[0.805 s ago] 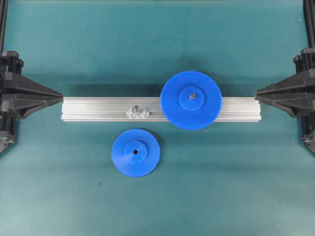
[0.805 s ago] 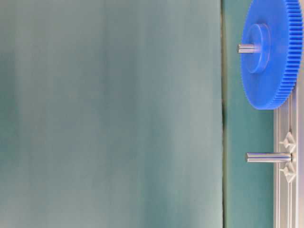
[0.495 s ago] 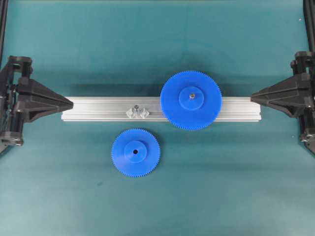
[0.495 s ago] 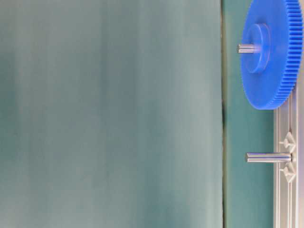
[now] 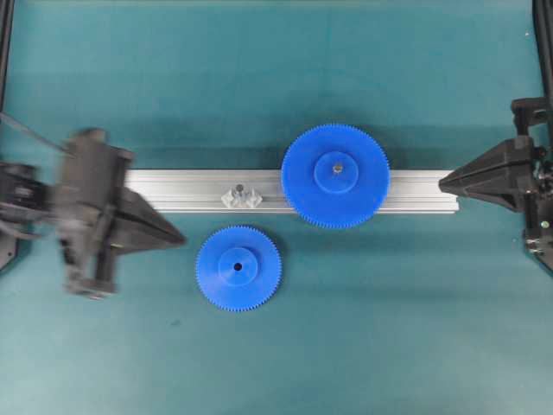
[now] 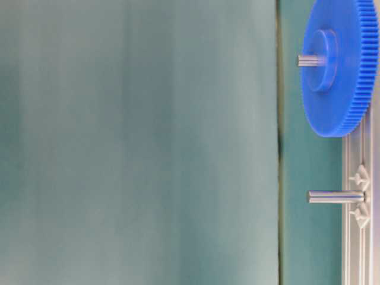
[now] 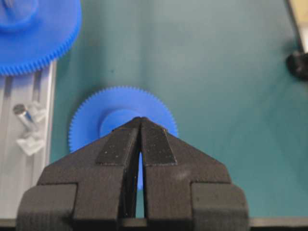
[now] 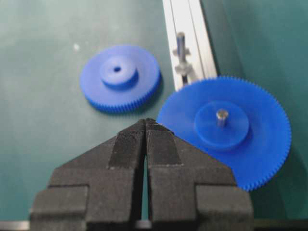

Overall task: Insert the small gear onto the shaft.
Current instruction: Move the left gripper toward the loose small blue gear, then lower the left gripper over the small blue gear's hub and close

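The small gear (image 5: 238,268) (image 7: 91,120) (image 8: 119,77) lies flat on the green mat, just in front of the aluminium rail (image 5: 173,192). On that rail stands the shaft (image 5: 240,189) (image 6: 333,196) (image 7: 23,115) (image 8: 181,48), bare. My left gripper (image 5: 181,239) (image 7: 141,119) is shut and empty, its tip left of the small gear and apart from it. At the rail's right end my right gripper (image 5: 441,182) (image 8: 145,121) is also shut, holding nothing.
The larger blue gear (image 5: 335,176) (image 6: 338,65) (image 8: 224,127) sits on its own pin on the rail, to the right of the shaft. Black arm frames stand at both side edges. Green mat surrounds the rail.
My left arm has swung in from the left edge toward the small gear, moving forward off the rail's end. The right gripper has hardly shifted. Gears and shaft have not moved.
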Robot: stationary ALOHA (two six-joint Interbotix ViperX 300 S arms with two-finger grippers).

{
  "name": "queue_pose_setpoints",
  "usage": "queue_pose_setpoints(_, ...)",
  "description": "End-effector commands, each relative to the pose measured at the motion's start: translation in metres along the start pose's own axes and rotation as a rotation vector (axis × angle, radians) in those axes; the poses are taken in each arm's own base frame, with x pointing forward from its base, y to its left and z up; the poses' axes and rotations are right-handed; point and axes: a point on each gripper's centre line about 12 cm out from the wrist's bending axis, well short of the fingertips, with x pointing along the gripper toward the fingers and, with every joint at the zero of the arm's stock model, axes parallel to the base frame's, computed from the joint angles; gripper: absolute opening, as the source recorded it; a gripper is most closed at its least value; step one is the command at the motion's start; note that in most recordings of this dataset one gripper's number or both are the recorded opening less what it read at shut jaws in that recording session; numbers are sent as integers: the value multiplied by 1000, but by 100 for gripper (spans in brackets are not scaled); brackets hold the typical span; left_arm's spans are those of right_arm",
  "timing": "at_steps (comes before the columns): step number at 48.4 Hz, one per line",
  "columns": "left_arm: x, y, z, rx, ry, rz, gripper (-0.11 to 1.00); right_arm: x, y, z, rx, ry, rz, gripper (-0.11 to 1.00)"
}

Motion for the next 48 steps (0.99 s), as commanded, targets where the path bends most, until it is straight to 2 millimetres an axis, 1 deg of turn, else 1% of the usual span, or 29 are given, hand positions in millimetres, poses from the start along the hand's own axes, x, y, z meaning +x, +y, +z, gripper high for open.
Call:
queue_pose_setpoints(1, 15, -3, 13, -1, 17, -1, -1, 1, 1, 9, 10, -3, -1, 1)
queue_pose_setpoints(9, 41, -4, 12, -14, 107, 13, -1, 2, 0, 5, 11, 19, -5, 1)
queue_pose_setpoints(17, 59, -4, 16, -13, 146, 19, -1, 2, 0, 3, 13, 37, -7, 1)
queue_pose_setpoints(19, 63, -4, 15, -13, 166, 22, 0, 2, 0, 3, 12, 41, -6, 1)
queue_pose_setpoints(21, 67, -4, 12, -13, 190, 26, 2, 2, 0, 2, 13, 44, -8, 1)
queue_pose_setpoints(23, 70, -3, 9, -13, 219, 31, 8, 2, -1, 1, 13, 45, -8, 1)
queue_pose_setpoints(25, 73, -3, 6, -16, 246, 36, 17, 1, -1, 1, 13, 44, -8, 1)
queue_pose_setpoints(29, 80, -2, 2, -16, 284, 42, 41, 1, 0, 1, 12, 42, -6, 1)
queue_pose_setpoints(33, 85, -2, 4, -17, 291, 45, 67, 1, -1, 1, 15, 42, -7, 1)
queue_pose_setpoints(35, 89, -3, 4, -10, 297, 44, 77, 1, -1, 0, 15, 44, -7, 1)
queue_pose_setpoints(37, 94, -1, 0, -6, 311, 46, 86, 1, -1, -1, 13, 45, -8, 1)
queue_pose_setpoints(39, 98, -1, -5, -3, 329, 48, 91, 1, -1, -1, 13, 45, -8, 1)
queue_pose_setpoints(40, 101, 0, -8, -1, 338, 49, 91, 1, -1, -2, 13, 47, -8, 1)
queue_pose_setpoints(44, 110, 1, -19, 0, 378, 55, 88, 1, -1, -2, 16, 48, -8, 1)
queue_pose_setpoints(48, 117, 2, -25, -1, 402, 59, 91, 1, -1, -2, 19, 47, -9, 1)
